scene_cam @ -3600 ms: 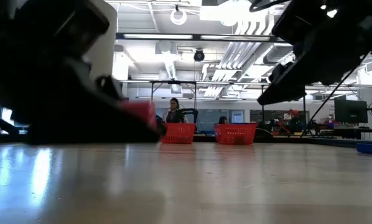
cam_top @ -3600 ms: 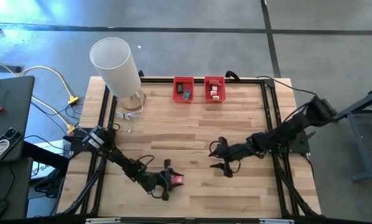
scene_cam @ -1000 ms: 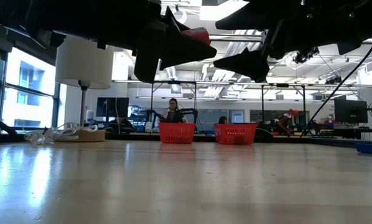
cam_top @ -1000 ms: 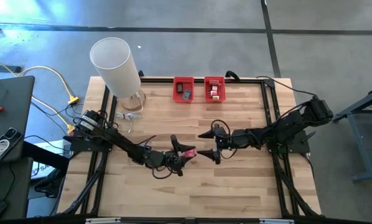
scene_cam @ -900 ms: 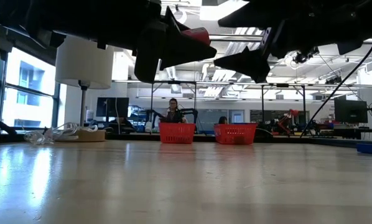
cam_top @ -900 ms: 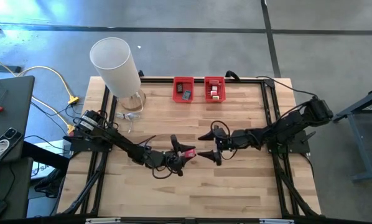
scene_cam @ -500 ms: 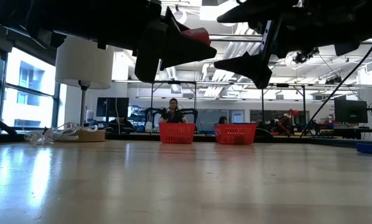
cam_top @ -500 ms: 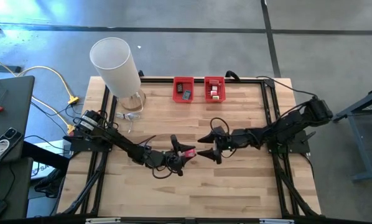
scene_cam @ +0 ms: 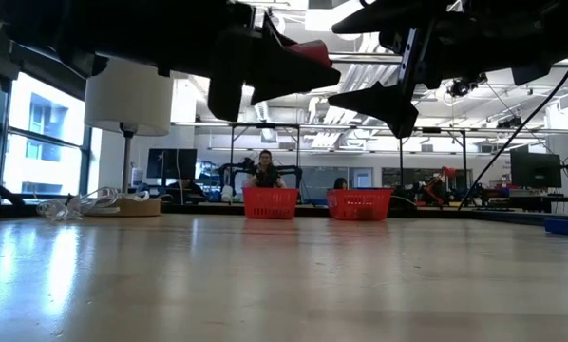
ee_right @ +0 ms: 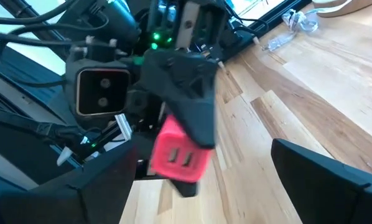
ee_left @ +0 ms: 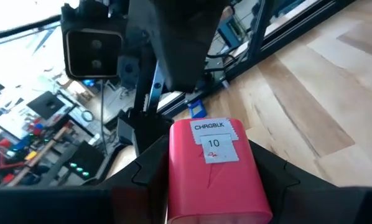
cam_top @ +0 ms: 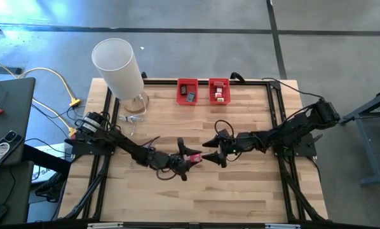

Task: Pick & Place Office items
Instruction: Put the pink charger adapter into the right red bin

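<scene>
Two tools mid-table, left tool (cam_top: 189, 158) clamping red block (ee_left: 214, 171), right tool (cam_top: 210, 151) wide

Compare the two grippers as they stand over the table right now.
The left gripper is clamped on a red block with a white label; the right gripper holds nothing. The left gripper's fingers sit narrow against the block; the right gripper's fingers spread wide. Both hang above mid-table, tips facing each other, close together.

Left gripper (cam_top: 191, 160) with red block (cam_top: 194, 159) apparently nudged toward right gripper (cam_top: 208, 152).
</scene>
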Available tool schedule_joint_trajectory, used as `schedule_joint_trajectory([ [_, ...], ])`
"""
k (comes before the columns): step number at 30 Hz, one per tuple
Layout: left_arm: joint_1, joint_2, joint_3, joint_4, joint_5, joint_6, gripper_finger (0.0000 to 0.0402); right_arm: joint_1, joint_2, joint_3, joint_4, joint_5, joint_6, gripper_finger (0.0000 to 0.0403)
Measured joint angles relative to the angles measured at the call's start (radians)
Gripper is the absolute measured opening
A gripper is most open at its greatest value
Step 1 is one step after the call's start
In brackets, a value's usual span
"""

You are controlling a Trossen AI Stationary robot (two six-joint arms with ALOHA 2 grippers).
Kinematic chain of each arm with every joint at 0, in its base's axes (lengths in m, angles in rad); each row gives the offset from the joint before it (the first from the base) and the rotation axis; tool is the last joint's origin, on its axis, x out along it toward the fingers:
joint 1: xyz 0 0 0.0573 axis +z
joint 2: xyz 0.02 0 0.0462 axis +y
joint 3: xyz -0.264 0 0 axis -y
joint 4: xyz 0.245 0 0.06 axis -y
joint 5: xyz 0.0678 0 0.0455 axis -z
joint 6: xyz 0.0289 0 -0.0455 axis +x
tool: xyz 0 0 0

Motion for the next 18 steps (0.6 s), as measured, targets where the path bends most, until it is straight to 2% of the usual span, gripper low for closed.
schedule_joint_trajectory([
  [6, 0.039, 0.000, 0.000, -0.004, 0.015, -0.028, 0.0143, 0.000, 0.000, 0.000, 0.000, -0.002, 0.021, 0.0356],
  [13, 0.072, 0.000, 0.001, -0.014, 0.092, -0.038, 0.0143, -0.025, 0.000, 0.000, -0.006, 0.025, 0.047, 0.0356],
  [18, 0.095, 0.000, 0.002, -0.014, 0.095, -0.038, 0.0143, -0.049, 0.000, 0.000, -0.031, 0.026, 0.051, 0.0356],
])
